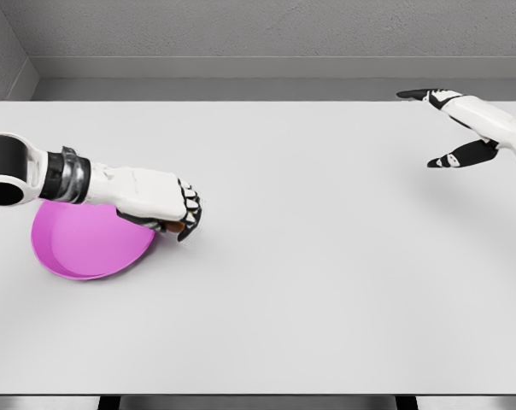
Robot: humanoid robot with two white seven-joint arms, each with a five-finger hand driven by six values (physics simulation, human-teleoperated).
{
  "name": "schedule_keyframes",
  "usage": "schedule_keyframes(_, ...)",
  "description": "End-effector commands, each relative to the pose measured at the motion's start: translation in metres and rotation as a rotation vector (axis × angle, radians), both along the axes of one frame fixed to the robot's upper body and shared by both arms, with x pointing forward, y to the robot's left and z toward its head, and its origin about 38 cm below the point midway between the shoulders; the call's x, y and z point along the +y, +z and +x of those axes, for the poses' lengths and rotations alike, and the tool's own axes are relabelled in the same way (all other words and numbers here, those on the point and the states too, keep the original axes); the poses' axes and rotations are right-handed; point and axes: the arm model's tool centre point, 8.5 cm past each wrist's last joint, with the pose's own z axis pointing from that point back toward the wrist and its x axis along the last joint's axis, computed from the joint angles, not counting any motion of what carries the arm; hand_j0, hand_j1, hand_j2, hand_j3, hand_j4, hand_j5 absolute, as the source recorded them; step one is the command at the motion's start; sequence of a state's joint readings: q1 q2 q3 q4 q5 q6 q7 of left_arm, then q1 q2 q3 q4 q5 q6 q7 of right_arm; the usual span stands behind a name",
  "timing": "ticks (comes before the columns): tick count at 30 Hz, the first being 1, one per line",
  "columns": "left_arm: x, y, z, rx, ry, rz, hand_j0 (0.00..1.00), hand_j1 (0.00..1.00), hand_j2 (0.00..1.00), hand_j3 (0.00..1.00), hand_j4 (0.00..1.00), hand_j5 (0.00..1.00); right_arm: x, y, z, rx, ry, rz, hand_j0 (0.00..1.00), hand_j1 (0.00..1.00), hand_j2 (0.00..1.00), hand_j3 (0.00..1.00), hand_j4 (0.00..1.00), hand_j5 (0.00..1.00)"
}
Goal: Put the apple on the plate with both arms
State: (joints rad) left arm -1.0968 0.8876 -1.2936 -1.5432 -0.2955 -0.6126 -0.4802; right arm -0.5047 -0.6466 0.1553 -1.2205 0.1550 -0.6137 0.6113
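Observation:
A pink plate [79, 248] lies on the white table at the left. My left hand [185, 220] hovers over the plate's right rim with its fingers curled down. Only a small reddish-brown sliver of the apple [173, 227] peeks out under the palm, and the hand hides the rest. It is unclear whether the apple touches the plate or the table. My right hand [422, 128] hangs at the far right of the table, away from the plate. Its fingers are spread and nothing is in it.
The white table [309, 282] spans the whole view, with a grey wall behind its far edge. The left forearm crosses above the plate's back rim.

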Motion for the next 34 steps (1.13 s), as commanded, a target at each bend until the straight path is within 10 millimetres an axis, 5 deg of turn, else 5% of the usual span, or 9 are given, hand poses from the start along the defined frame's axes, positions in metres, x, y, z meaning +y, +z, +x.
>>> schedule_keyframes(1,0.038,0.019,0.001,-0.027,0.089,-0.002,0.39,0.39,0.39,0.39,0.39,0.39,-0.001,0.002,0.000,-0.001,-0.002,0.006,1.00,1.00,1.00,1.00,1.00,1.00)
schedule_keyframes(9,0.075,0.017,0.005,-0.023,0.185,0.033,0.47,0.47,0.47,0.47,0.47,0.47,-0.001,0.002,0.000,-0.001,-0.002,0.006,1.00,1.00,1.00,1.00,1.00,1.00)
schedule_keyframes(14,0.082,0.013,0.012,-0.017,0.216,0.037,0.97,0.97,0.97,0.97,0.97,0.97,-0.001,0.001,0.000,0.000,-0.002,0.006,1.00,1.00,1.00,1.00,1.00,1.00)
schedule_keyframes(19,0.078,0.013,0.013,-0.015,0.210,0.026,1.00,1.00,1.00,1.00,1.00,1.00,-0.003,0.000,-0.001,0.005,-0.005,0.002,1.00,1.00,1.00,1.00,1.00,1.00)
schedule_keyframes(22,0.060,0.014,0.014,-0.006,0.175,-0.009,1.00,1.00,1.00,1.00,1.00,1.00,-0.003,-0.001,-0.001,0.006,-0.005,0.002,1.00,1.00,1.00,1.00,1.00,1.00)
schedule_keyframes(25,-0.029,0.017,0.021,-0.009,-0.001,-0.102,1.00,1.00,1.00,1.00,1.00,1.00,-0.003,0.000,-0.001,0.003,-0.005,0.002,1.00,1.00,1.00,1.00,1.00,1.00)
schedule_keyframes(27,-0.063,0.018,0.019,-0.003,-0.066,-0.137,1.00,1.00,1.00,1.00,1.00,1.00,-0.003,0.000,-0.001,0.003,-0.005,0.002,1.00,1.00,1.00,1.00,1.00,1.00)
schedule_keyframes(34,-0.065,0.021,0.017,0.024,-0.064,-0.172,1.00,1.00,1.00,1.00,1.00,1.00,-0.003,0.001,-0.001,0.001,-0.005,0.002,1.00,1.00,1.00,1.00,1.00,1.00)
